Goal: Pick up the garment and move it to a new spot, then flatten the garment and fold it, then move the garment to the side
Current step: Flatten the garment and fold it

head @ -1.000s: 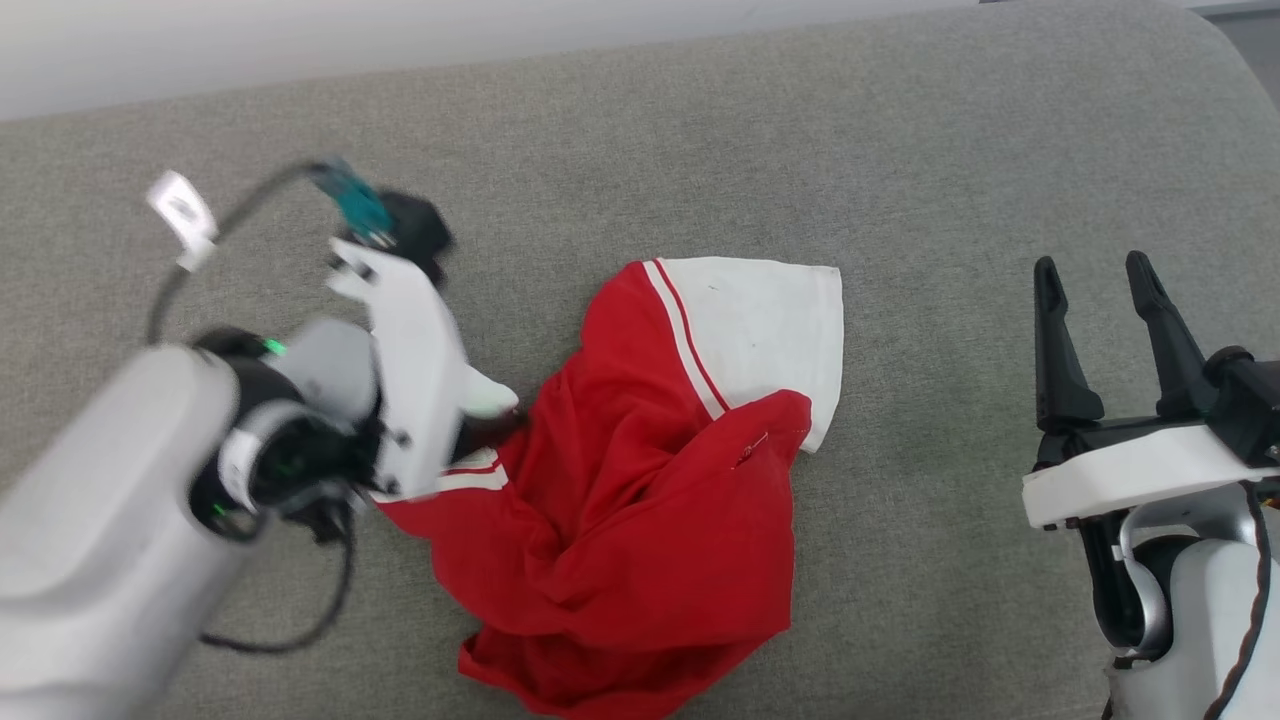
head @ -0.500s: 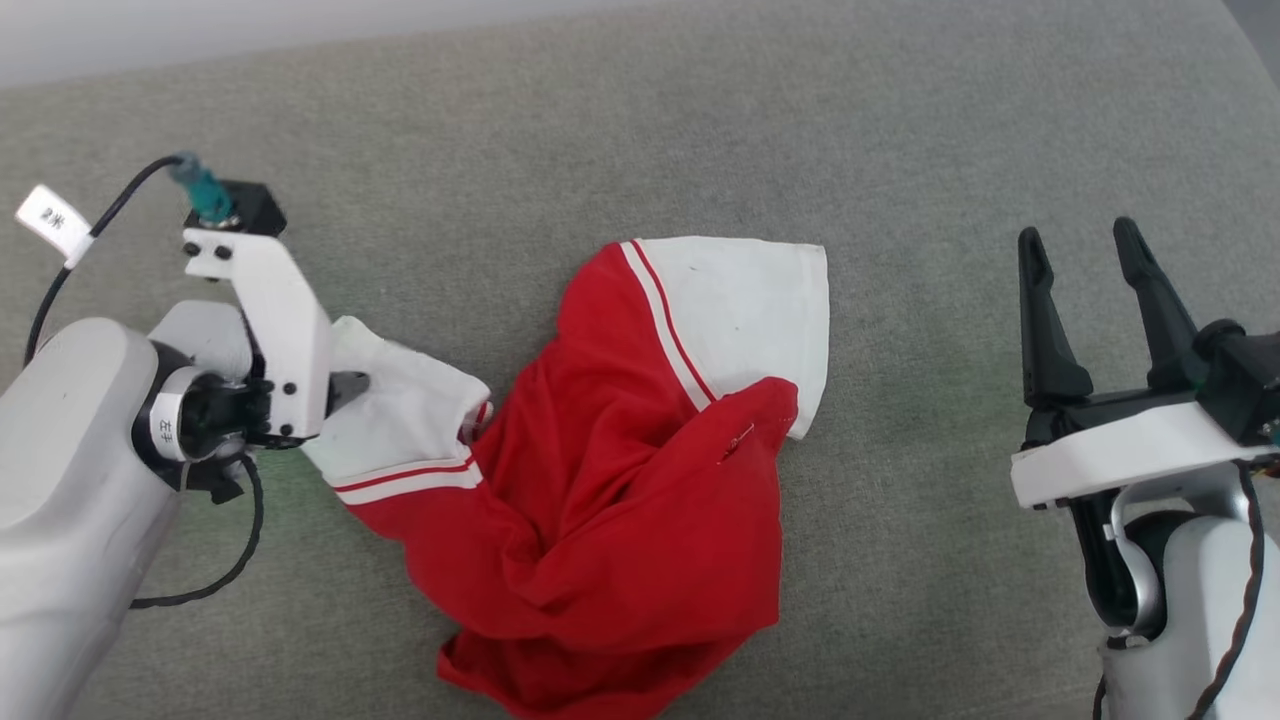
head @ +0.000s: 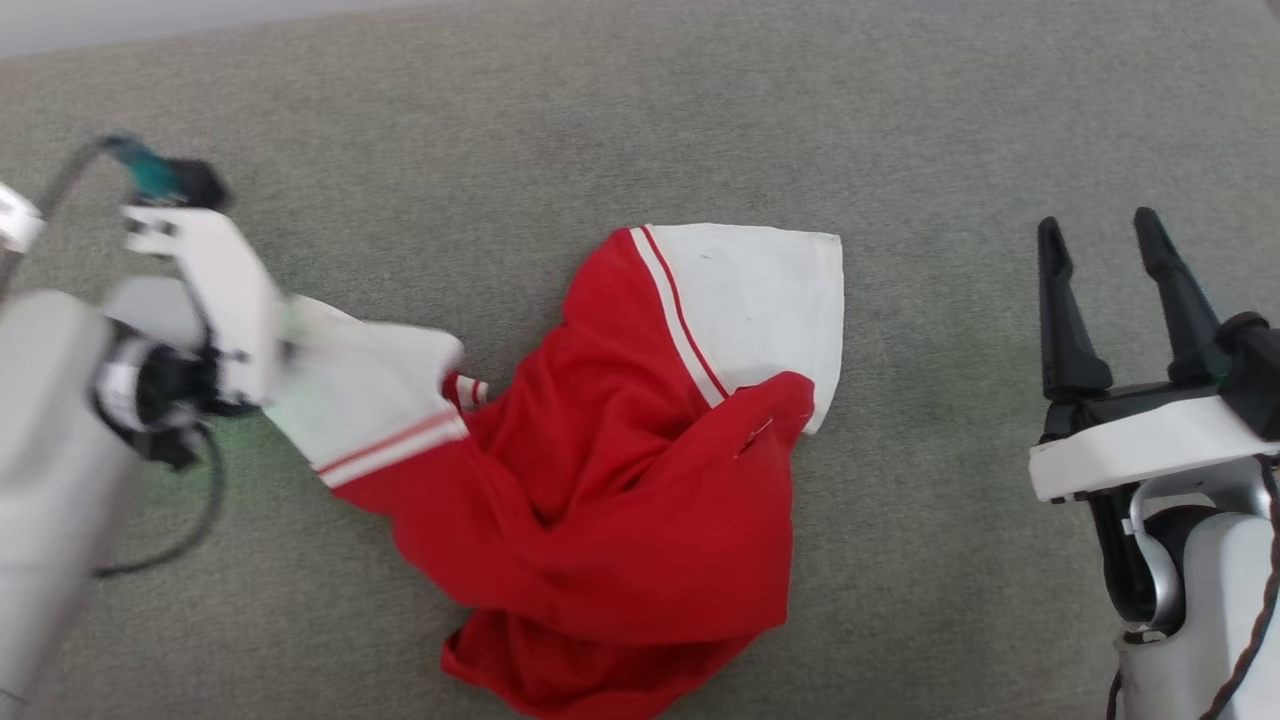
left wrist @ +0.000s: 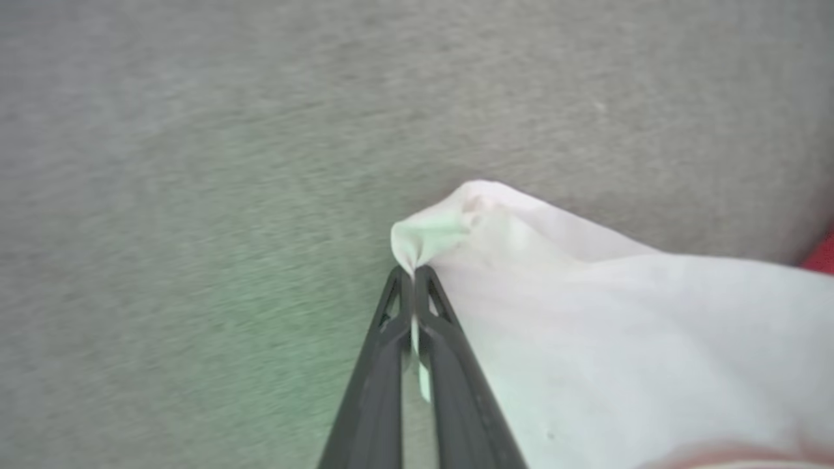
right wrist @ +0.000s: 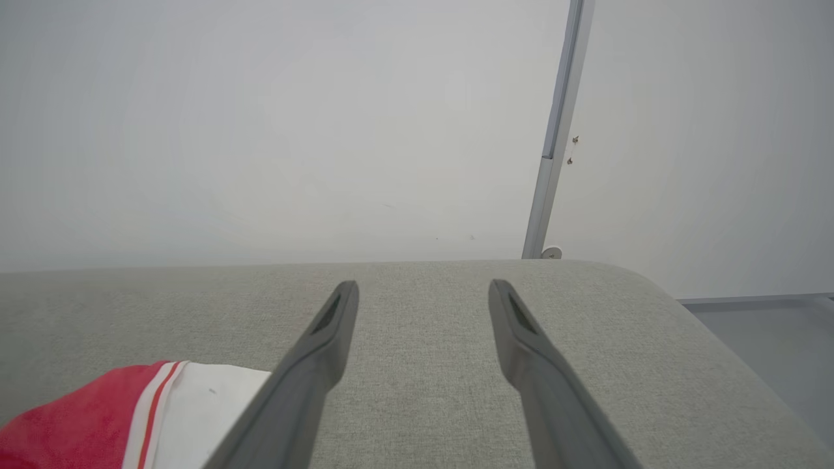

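Where the left gripper meets the garment, its two long dark fingers are clenched on a pinched fold of white sleeve cloth. In the left wrist view a thin strip of fabric runs down the slit between them. The cloth bunches into a small rounded peak just above the tips. The fingers are slender, tapered and matt, each with a narrow slot near its end.

The garment lies crumpled at the centre of the head view on a grey upholstered surface with a fine, flecked weave. Its red body is soft and thin, gathered into deep folds and overlapping flaps toward the lower centre of the frame. The gripped sleeve reaches toward the left edge in a wedge shape. It is blurred, with thin red-and-white stripes at its seam. The other sleeve lies flat above centre, roughly rectangular, with matching stripes along its seam.

The right gripper stands at the right edge of the head view, well apart from the garment, its fingers spread and holding nothing. They rise from a white, rounded moulded mount. In the right wrist view the spread fingers frame bare upholstery with a rounded corner. Beyond it stands a smooth pale wall with a straight vertical metal strip.

A black cable loops beside the left arm's pale casing.
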Controlling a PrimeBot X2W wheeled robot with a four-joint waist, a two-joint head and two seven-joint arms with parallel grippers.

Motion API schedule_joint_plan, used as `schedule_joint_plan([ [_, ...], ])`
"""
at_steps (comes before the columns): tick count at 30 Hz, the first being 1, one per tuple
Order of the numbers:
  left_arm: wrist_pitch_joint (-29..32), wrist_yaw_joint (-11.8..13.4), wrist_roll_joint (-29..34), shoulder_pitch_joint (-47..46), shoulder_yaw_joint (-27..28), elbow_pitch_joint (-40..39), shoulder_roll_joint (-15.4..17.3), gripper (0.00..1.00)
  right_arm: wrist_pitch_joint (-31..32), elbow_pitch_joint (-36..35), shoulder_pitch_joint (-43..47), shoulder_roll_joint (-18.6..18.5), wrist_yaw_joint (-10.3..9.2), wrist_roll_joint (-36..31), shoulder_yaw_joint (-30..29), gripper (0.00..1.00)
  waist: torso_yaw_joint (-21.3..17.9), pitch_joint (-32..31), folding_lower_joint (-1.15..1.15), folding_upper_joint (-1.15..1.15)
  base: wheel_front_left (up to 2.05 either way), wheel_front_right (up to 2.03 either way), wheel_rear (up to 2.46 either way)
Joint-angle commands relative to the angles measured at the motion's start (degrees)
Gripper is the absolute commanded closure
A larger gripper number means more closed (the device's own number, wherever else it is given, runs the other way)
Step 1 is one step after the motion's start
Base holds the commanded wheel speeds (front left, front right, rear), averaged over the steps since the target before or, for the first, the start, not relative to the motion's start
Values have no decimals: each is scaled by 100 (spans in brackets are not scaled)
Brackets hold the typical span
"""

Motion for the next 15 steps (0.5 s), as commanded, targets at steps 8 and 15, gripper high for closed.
schedule_joint_plan([
  [8, -437, 166, 473, -282, 151, 59, 803, 100, 45, -94, -60, 9, -1, -48, -87, 0, 195, 15, 0, 0, 0, 0, 0],
  [15, -713, 418, 714, -140, 128, 317, 1095, 100, 57, -112, -111, 13, -1, -54, -86, 0, 235, 67, 0, 0, 0, 0, 0],
])
